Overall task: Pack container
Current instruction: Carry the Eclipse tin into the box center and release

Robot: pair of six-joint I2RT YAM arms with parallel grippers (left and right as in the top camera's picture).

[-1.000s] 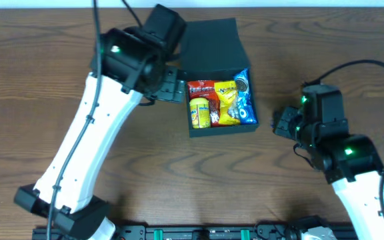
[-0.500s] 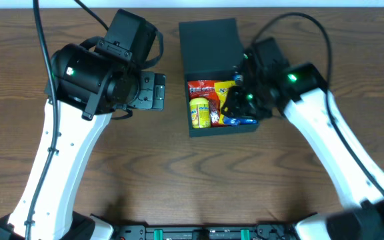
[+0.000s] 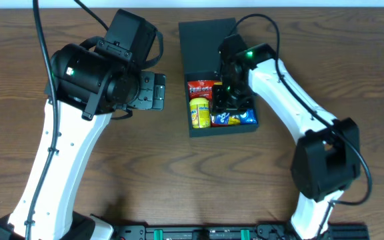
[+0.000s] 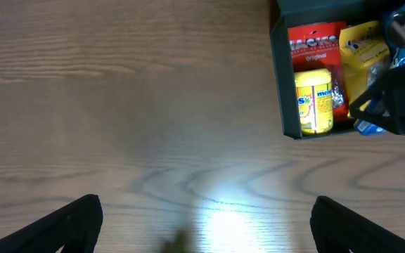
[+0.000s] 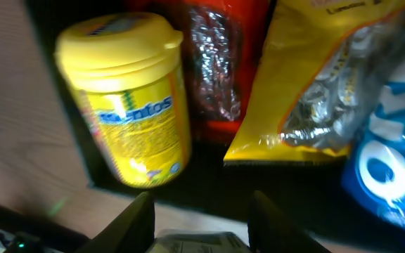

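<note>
I count one dark container (image 3: 222,129) on one wooden table (image 3: 145,167). Inside it I see four snacks: one yellow tub (image 3: 199,112), one red packet (image 3: 202,88), one yellow packet (image 4: 363,53) and one blue packet (image 5: 389,165).

White arm links (image 3: 59,160), black joint housings (image 3: 85,77), green lights (image 3: 249,53), black cables (image 3: 43,40).

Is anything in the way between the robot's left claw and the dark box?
No. Only bare table lies between the left gripper and the container. The right gripper hangs over the snacks inside it.
</note>
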